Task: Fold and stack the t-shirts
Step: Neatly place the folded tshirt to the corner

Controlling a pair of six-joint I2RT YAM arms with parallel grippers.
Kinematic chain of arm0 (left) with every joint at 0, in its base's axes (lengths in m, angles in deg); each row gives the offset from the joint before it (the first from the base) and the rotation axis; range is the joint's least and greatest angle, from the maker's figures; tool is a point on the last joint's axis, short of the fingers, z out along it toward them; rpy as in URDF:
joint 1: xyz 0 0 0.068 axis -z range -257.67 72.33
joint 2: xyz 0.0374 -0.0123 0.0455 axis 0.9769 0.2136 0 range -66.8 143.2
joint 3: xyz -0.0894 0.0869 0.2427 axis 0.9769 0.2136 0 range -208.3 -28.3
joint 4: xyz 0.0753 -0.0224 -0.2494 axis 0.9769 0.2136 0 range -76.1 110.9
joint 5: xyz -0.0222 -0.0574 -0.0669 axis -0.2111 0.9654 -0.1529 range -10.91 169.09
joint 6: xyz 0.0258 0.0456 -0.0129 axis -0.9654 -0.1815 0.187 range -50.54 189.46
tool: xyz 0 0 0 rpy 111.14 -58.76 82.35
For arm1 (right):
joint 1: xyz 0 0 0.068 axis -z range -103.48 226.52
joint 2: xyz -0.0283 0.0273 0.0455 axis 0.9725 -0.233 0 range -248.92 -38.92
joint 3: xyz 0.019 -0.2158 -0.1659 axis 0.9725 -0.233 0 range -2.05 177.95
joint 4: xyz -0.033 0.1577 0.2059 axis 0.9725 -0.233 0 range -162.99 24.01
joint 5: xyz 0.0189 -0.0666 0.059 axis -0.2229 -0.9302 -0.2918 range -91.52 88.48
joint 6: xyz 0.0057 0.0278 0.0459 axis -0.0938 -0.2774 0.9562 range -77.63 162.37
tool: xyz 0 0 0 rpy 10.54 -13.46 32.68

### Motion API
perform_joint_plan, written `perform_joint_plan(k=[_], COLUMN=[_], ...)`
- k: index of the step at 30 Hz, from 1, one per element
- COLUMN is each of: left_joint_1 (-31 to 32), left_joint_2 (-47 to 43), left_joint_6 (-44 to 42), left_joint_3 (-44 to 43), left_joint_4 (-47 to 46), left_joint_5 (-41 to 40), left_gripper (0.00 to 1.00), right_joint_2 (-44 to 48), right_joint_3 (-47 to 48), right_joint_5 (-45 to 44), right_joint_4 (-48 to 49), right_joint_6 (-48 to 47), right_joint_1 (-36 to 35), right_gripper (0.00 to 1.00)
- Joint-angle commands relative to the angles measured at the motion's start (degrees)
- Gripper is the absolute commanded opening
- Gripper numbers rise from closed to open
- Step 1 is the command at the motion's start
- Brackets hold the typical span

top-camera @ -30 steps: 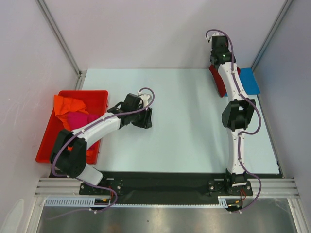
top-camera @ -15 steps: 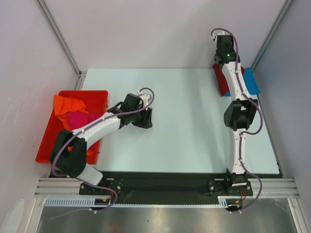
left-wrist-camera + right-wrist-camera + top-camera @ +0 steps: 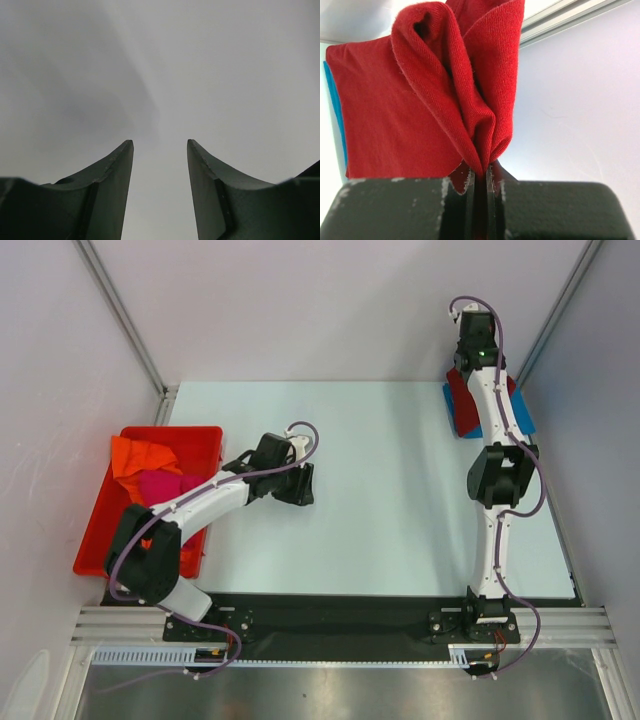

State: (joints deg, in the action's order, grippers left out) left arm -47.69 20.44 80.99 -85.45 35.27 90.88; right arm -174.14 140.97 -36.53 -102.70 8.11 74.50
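Rightward since a second ago, the dark red t-shirt (image 3: pixel 415 95) now hangs over the blue t-shirt (image 3: pixel 522 412), covering its middle, at the table's (image 3: pixel 380 490) far right corner. The right gripper (image 3: pixel 480 182) is clamped on a bunched fold of the red cloth. Well to the left of the blue t-shirt, the left gripper (image 3: pixel 160 142) hovers with its fingers apart, nothing between them. Farther left again, the orange t-shirt (image 3: pixel 140 455) and magenta t-shirt (image 3: pixel 160 485) lie crumpled in the red bin (image 3: pixel 200 435).
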Motion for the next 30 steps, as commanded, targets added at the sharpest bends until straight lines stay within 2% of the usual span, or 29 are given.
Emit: perform_joint_plan(k=[1, 11, 17, 30], left_joint_1=[-0.53, -0.45, -0.53, -0.45], left_joint_2=[0.30, 1.88, 3.55, 7.15], left_joint_6=[-0.37, -0.19, -0.10, -0.02], left_joint_3=[-1.13, -1.21, -1.56, -3.06], left_joint_4=[-0.71, -0.71, -0.71, 0.17], left_joint_5=[1.30, 1.74, 2.18, 2.45], left_gripper=[0.52, 0.53, 0.52, 0.52], right_joint_2=[0.31, -2.85, -5.67, -13.13], right_joint_3=[-0.46, -1.52, -1.25, -2.31], right_joint_5=[-0.24, 1.17, 1.96, 4.24], right_joint_4=[4.89, 7.61, 9.99, 19.38], right_joint_6=[0.68, 0.69, 0.07, -1.60], right_joint_1=[0.79, 1.58, 4.39, 6.33], right_gripper=[0.00, 0.00, 0.00, 0.00])
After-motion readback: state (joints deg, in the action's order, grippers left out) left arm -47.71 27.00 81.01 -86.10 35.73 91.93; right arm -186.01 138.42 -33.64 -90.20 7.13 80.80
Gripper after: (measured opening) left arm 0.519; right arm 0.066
